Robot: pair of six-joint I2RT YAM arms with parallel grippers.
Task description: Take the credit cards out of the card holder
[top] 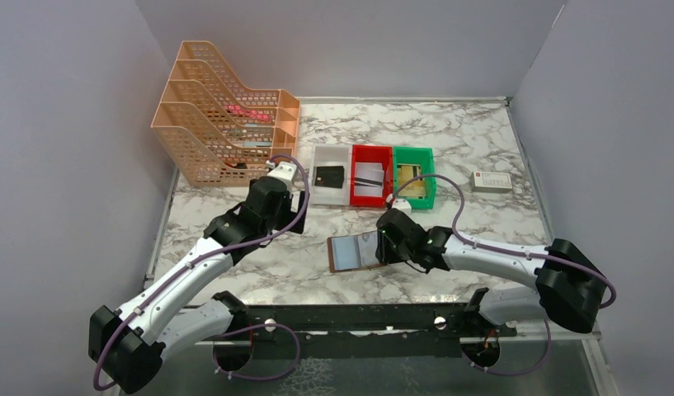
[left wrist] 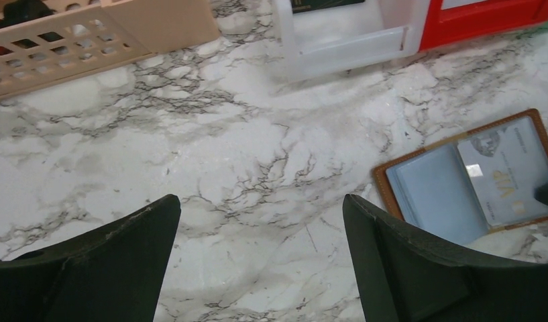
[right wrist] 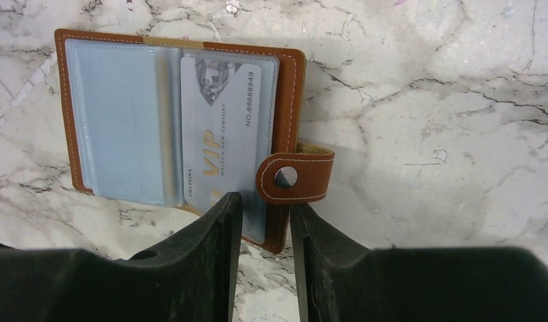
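Holder (right wrist: 292, 87) lies open on the table (top: 482, 140), nearest the arms, one card (right wrist: 221, 127) showing in its sleeve. Right gripper (right wrist: 264, 201), fingers nearly together, sits at the tab edge, presumably to steady the holder; whether it pinches anything cannot be told. Farther back, left gripper (left wrist: 261, 208) moves spread wide and empty near the bins (top: 371, 149), probably heading for the holder.

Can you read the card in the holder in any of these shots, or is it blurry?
Right wrist: sharp, the VIP print and number on the card in the card holder read clearly. Left wrist: holder at the frame edge, print faint. Top external: too small, it shows only a pale sheen.
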